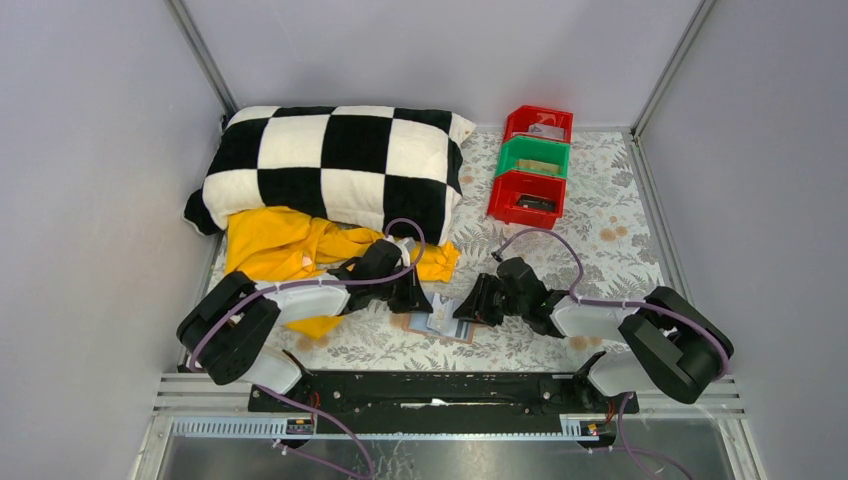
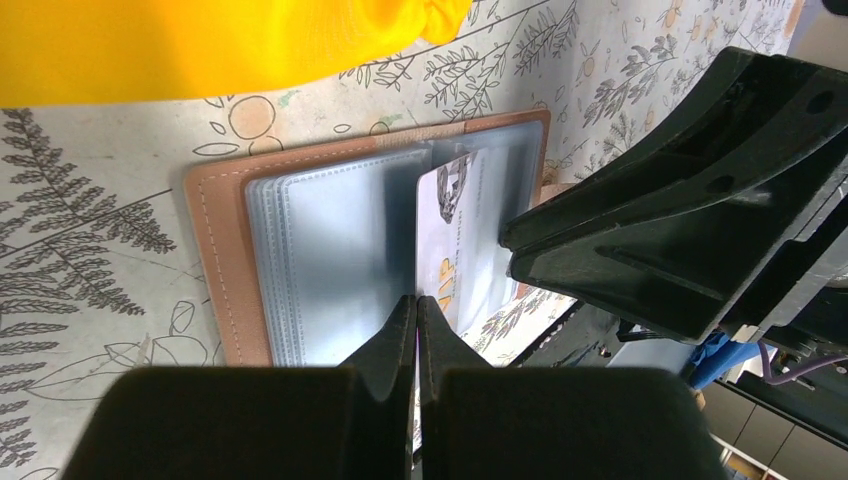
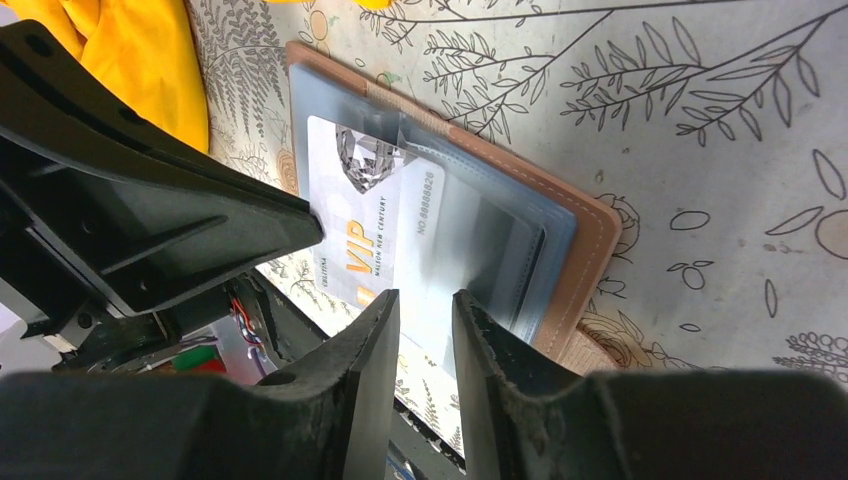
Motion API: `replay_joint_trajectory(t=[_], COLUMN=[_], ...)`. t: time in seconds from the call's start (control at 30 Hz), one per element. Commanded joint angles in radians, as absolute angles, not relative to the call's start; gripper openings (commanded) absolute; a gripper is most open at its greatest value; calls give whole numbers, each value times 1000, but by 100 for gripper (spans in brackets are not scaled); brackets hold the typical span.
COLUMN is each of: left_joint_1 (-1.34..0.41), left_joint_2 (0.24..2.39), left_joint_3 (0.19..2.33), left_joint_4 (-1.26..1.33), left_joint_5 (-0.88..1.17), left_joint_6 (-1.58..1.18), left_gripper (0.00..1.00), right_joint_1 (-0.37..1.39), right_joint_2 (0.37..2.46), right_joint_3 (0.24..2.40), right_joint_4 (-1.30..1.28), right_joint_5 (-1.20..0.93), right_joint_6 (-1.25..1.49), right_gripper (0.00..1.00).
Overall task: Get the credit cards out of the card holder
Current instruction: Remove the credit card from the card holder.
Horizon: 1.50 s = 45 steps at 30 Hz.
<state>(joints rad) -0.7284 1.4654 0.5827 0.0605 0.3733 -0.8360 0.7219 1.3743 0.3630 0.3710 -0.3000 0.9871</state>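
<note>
One card [image 3: 365, 225] shows, pale silver with gold VIP lettering. It sits partly out of a clear sleeve in the card holder [image 1: 440, 326]. That holder lies open on the flowered tablecloth [image 1: 600, 225], low in the middle of the overhead view, squeezed between the two arms. Any more cards are hidden among the stacked sleeves, so I cannot count them.

The left gripper [image 2: 417, 310] has its fingers pressed tight together with the card's edge between them. Its tips are down at the middle of the holder, on the card's long edge. The right gripper [image 3: 425, 305] comes in from the other side with only a narrow gap between its fingers. The card's sleeved part shows through that gap, and I cannot tell whether the fingers touch it.

Room is tight. Only a thin strip of tablecloth separates the holder's lower edge from the table's near edge. The yellow cloth [image 1: 285, 245] crowds in from the upper left, just beside the left gripper. Bare tablecloth opens toward the right and upper right of the overhead view.

One checkered pillow [image 1: 330, 165] lies behind the yellow cloth. Three bins stand in a row at upper right, well apart from the holder: a far red bin [image 1: 520, 115], a green bin [image 1: 515, 148] and a near red bin [image 1: 520, 218].
</note>
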Motion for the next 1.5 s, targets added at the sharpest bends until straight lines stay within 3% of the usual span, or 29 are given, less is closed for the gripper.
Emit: replay_joint_trajectory(t=[0.0, 0.2, 0.3, 0.33, 0.57, 0.77, 0.87, 0.93, 1.23, 1.47], left_joint_1=[-713, -713, -713, -713, -713, -713, -713, -713, -695, -647], left_joint_2=[1432, 1460, 1486, 1496, 1545, 1564, 1572, 1574, 1482, 1325], left_joint_3=[589, 570, 555, 550, 543, 545, 550, 554, 590, 620], left_joint_4=[86, 183, 251, 276, 345, 391, 396, 393, 188, 35], left_joint_5=[381, 469, 533, 549, 593, 612, 612, 610, 531, 630], left_joint_6=[-818, -843, -862, -870, -892, -909, -915, -916, -831, -737], left_gripper=[0, 1, 22, 24, 25, 23, 12, 0, 0, 0], right_joint_1=[729, 730, 729, 730, 729, 730, 730, 729, 729, 719], right_joint_2=[1383, 1415, 1419, 1419, 1420, 1427, 1434, 1437, 1358, 1210], right_joint_3=[336, 343, 349, 351, 351, 351, 356, 357, 371, 406], right_joint_4=[255, 288, 290, 289, 288, 295, 300, 302, 248, 224], right_joint_5=[-244, -258, -258, -258, -258, -261, -265, -266, -264, -307], right_joint_6=[961, 969, 969, 969, 970, 971, 971, 971, 943, 870], right_gripper=[35, 34, 34, 34, 34, 34, 34, 34, 38, 58])
